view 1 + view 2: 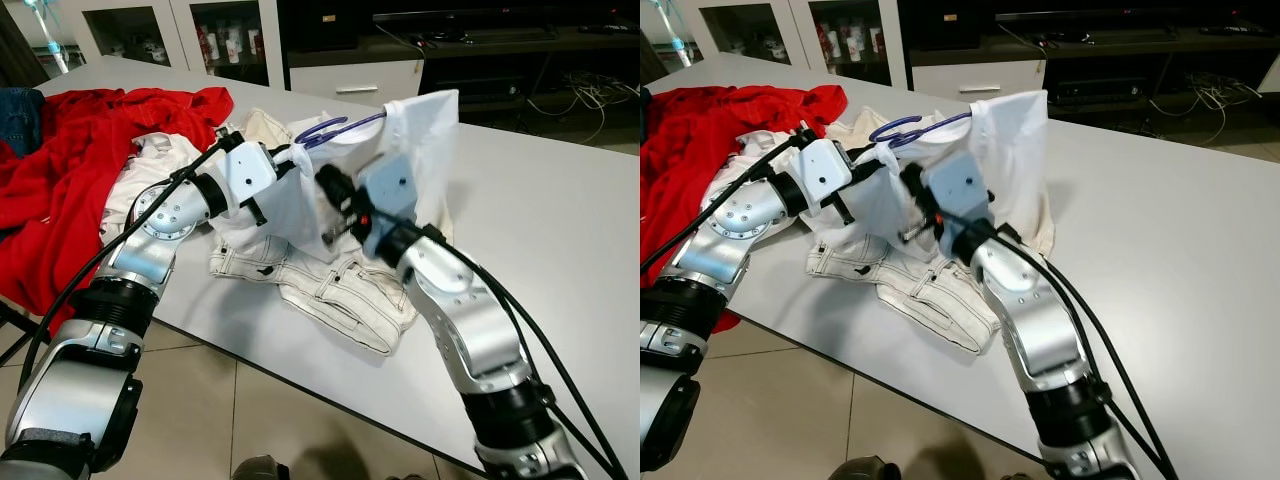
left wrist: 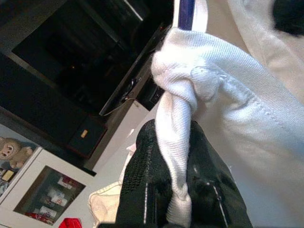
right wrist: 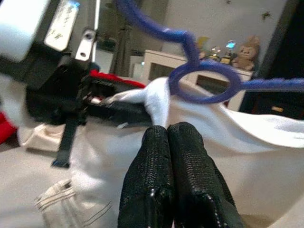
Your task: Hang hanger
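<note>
Gripping a twisted fold of the white shirt, the left gripper has its two black fingers clamped on the cloth, seen close in the left wrist view at the lower middle of the frame. In the left eye view that gripper sits at the centre, just left of the raised shirt, with the left arm running down to the lower left. The blue hanger lies inside the shirt's collar at upper centre, its hook poking out to the left above the table. The right gripper has its fingers pressed together with nothing between them, their tips just beside the shirt below the hanger's loop; in the left eye view it sits at centre. Cream jeans lie flat on the table under both arms. A red garment is heaped at the left of the frame, touching a cream cloth.
</note>
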`<state>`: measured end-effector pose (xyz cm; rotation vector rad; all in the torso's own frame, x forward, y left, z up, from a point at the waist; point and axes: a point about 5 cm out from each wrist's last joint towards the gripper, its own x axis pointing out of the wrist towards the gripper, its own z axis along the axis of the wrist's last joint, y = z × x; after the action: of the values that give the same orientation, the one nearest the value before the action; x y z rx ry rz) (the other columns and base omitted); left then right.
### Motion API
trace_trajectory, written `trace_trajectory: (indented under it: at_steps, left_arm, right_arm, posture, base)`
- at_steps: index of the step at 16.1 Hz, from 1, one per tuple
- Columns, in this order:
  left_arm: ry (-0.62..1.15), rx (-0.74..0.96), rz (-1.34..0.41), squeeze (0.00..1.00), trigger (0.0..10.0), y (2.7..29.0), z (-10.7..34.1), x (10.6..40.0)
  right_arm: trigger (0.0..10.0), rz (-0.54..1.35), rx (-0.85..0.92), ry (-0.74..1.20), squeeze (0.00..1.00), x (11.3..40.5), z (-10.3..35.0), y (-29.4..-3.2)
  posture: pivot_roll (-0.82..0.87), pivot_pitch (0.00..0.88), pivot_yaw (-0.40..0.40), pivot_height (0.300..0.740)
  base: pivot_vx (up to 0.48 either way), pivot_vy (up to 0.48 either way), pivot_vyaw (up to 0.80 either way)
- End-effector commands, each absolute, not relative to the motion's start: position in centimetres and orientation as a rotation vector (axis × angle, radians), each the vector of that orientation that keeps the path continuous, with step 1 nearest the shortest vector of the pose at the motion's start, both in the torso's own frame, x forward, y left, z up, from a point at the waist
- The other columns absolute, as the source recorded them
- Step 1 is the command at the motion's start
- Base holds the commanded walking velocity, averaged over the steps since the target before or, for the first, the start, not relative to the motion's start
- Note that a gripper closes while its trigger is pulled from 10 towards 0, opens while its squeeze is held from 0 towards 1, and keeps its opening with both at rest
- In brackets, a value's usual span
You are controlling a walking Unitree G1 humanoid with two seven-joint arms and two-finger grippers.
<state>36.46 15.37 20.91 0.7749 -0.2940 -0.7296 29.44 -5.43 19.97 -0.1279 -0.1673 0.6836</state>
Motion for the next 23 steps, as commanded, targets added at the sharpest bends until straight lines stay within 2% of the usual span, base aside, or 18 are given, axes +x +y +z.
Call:
trace_trajectory:
  at_steps: [1, 2, 3, 4, 8, 9, 13, 16, 17, 18, 20, 23]
  left_arm:
    - [-0.306, 0.797, -0.718, 0.00, 10.0, 15.5, 21.7, 36.8]
    - [-0.304, 0.801, -0.714, 0.00, 10.0, 15.7, 21.8, 36.8]
    - [-0.302, 0.802, -0.713, 0.00, 10.0, 15.8, 21.8, 36.9]
    - [-0.298, 0.801, -0.716, 0.00, 10.0, 15.9, 21.8, 36.9]
    - [-0.235, 0.800, -0.825, 0.00, 10.0, 17.2, 21.2, 36.4]
    - [-0.199, 0.810, -0.841, 0.00, 10.0, 18.1, 21.1, 36.4]
    - [-0.133, 0.788, -0.911, 0.00, 10.0, 19.4, 21.0, 36.3]
    - [-0.100, 0.790, -0.974, 0.00, 10.0, 19.9, 20.9, 36.0]
    - [-0.111, 0.813, -1.002, 0.00, 10.0, 19.9, 21.1, 36.0]
    - [-0.119, 0.832, -1.022, 0.00, 10.0, 19.8, 21.1, 36.0]
    - [-0.136, 0.877, -1.062, 0.00, 10.0, 19.4, 21.2, 35.9]
    - [-0.152, 0.934, -1.105, 0.00, 10.0, 19.2, 21.2, 35.6]
  right_arm:
    - [0.0, 0.726, -0.140, -0.164, 0.24, 29.0, 19.9, -5.4]
    - [0.0, 0.747, -0.188, -0.146, 0.02, 28.9, 19.4, -5.7]
    - [1.4, 0.743, -0.210, -0.151, 0.00, 28.9, 19.4, -6.0]
    - [10.0, 0.726, -0.223, -0.174, 0.00, 29.0, 19.8, -6.5]
    - [10.0, 0.708, -0.342, -0.330, 0.00, 28.7, 22.9, -9.7]
    - [10.0, 0.756, -0.365, -0.371, 0.00, 28.0, 24.0, -10.6]
    - [10.0, 0.732, -0.470, -0.411, 0.00, 28.1, 25.2, -12.6]
    - [10.0, 0.710, -0.703, -0.366, 0.00, 28.7, 24.2, -13.9]
    - [10.0, 0.767, -0.848, -0.319, 0.04, 28.6, 22.7, -14.2]
    - [10.0, 0.809, -0.885, -0.297, 1.00, 28.5, 22.1, -14.1]
    - [10.0, 0.868, -0.954, -0.263, 1.00, 28.5, 21.1, -13.9]
    - [10.0, 0.853, -1.074, -0.233, 1.00, 29.6, 20.4, -14.7]
  posture:
    - [0.14, 0.000, 0.068, 0.740]
    - [0.14, 0.000, 0.071, 0.740]
    - [0.14, 0.000, 0.072, 0.740]
    - [0.15, 0.000, 0.072, 0.740]
    - [0.15, 0.000, 0.076, 0.740]
    - [0.15, 0.000, 0.077, 0.740]
    - [0.14, 0.000, 0.076, 0.740]
    - [0.14, 0.000, 0.071, 0.740]
    - [0.14, 0.000, 0.066, 0.740]
    - [0.14, 0.000, 0.062, 0.740]
    - [0.14, 0.000, 0.058, 0.740]
    - [0.15, 0.000, 0.050, 0.740]
  base:
    - [0.000, 0.000, 0.00]
    - [0.000, 0.000, 0.00]
    - [0.000, 0.000, 0.00]
    - [0.000, 0.000, 0.00]
    - [0.000, 0.000, 0.00]
    - [0.000, 0.000, 0.00]
    - [0.000, 0.000, 0.00]
    - [0.000, 0.000, 0.00]
    - [0.000, 0.000, 0.00]
    - [0.000, 0.000, 0.00]
    - [0.000, 0.000, 0.00]
    - [0.000, 0.000, 0.00]
